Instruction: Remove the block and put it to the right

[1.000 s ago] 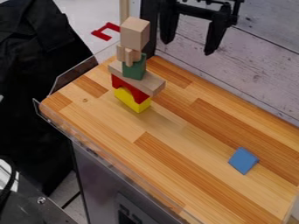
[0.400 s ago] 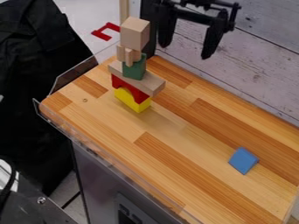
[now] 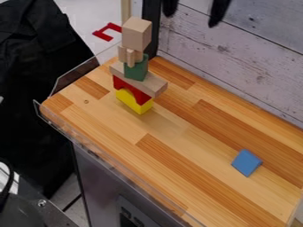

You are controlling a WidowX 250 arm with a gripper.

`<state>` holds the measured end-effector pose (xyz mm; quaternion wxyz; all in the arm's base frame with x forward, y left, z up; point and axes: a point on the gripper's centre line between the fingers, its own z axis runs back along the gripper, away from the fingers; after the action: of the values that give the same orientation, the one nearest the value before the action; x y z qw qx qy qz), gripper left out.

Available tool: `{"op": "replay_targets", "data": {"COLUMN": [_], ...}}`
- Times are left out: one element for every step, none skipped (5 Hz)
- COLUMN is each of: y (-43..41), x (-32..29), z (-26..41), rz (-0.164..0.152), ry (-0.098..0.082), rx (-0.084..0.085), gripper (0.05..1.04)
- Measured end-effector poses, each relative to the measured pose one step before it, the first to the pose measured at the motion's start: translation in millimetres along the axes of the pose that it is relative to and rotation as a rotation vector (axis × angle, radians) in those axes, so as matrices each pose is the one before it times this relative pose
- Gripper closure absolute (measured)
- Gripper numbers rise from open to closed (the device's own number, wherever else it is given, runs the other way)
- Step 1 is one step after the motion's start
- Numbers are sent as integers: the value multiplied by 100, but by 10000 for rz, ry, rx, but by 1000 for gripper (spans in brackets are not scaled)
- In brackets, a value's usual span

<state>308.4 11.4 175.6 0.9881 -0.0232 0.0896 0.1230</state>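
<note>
The task does not say which block it means. The likeliest candidate for having been moved is the blue block, which lies at the lower right of the frame on the wooden counter, well apart from the stack and touching no other block. If that is the one, the removing and the placing to the right both look done, and only the arm's retreat is left to settle.

The stack stands at the upper left of centre. From the bottom it runs yellow block, red arch, plain wooden plank, green block, small wooden pieces and, on top, a pale wooden cube. It is upright, though so tall and narrow that a light knock could topple it. If one of these is the block wanted, the whole job remains, and the top cube would be the easiest to lift off.

Farther out, the gripper hangs at the top edge of the frame, before the pale plank wall. Its fingers are spread wide, with nothing held between them, and it touches neither the stack nor the blue block. That fits a finished placement better than a pending grasp.
</note>
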Motion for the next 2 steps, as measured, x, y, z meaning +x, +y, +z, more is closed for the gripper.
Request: {"op": "replay_targets", "data": {"y": [2689, 1494], "x": [171, -147], "z": [-76, -382], "rz": [795, 431], "ry": [168, 290], "rx": [-202, -189], "gripper": [84, 84]}}
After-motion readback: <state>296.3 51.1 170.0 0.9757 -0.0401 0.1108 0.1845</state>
